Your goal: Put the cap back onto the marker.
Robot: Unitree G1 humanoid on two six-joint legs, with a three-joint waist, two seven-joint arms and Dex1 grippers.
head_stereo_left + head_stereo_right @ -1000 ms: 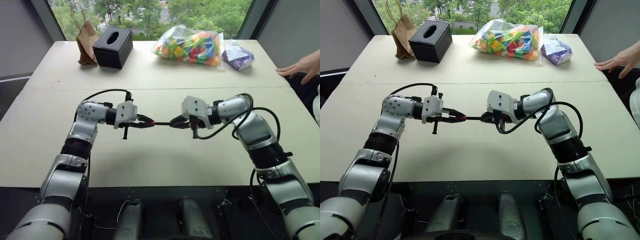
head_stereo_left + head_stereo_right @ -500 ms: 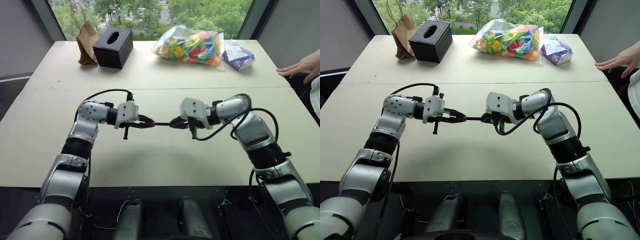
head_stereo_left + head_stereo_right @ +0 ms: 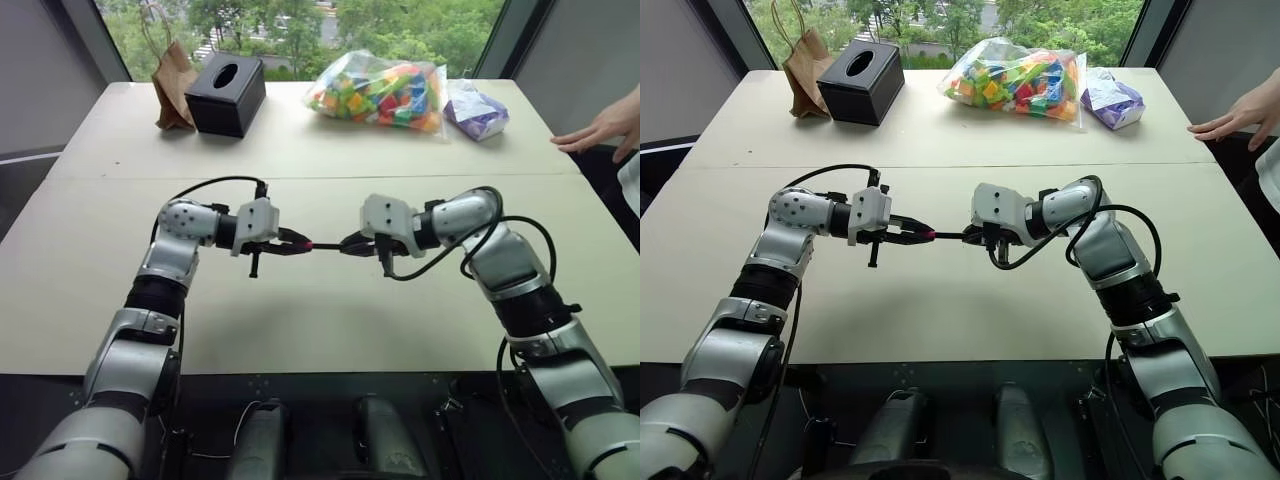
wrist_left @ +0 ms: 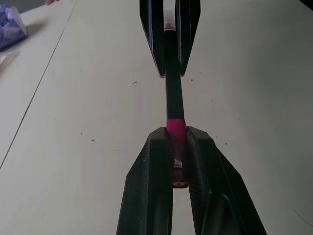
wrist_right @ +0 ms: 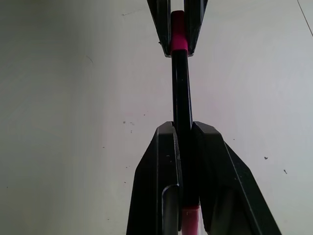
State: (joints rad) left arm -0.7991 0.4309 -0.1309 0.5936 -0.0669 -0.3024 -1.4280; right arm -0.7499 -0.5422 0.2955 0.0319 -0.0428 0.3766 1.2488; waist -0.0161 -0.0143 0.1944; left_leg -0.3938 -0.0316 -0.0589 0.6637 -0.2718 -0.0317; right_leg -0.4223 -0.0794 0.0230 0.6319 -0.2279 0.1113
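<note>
Above a smooth beige table (image 3: 300,320), the right gripper (image 5: 182,147) pinches the slim, glossy black marker (image 5: 181,93) between matte black fingers; the left gripper (image 4: 176,156) pinches the small pink-red cylindrical cap (image 4: 175,128), seated on the marker's end.

Pale table (image 3: 300,320), far edge: paper bag (image 3: 173,72), black tissue box (image 3: 226,93), bagged blocks (colourful) (image 3: 378,93), perhaps purple packet (image 3: 476,110)

Above the near half of the tabletop (image 3: 300,330), the left tool (image 3: 297,243) and right tool (image 3: 349,243) face each other, with the marker (image 3: 327,245) spanning between them and the cap (image 4: 176,128) at its left end. Along the far edge, left to right, stand a paper bag (image 3: 172,85), a tissue box (image 3: 225,93), a bag of blocks (image 3: 380,92) and a smaller bag (image 3: 476,110). A person's hand (image 3: 598,132) rests at the far right edge.
</note>
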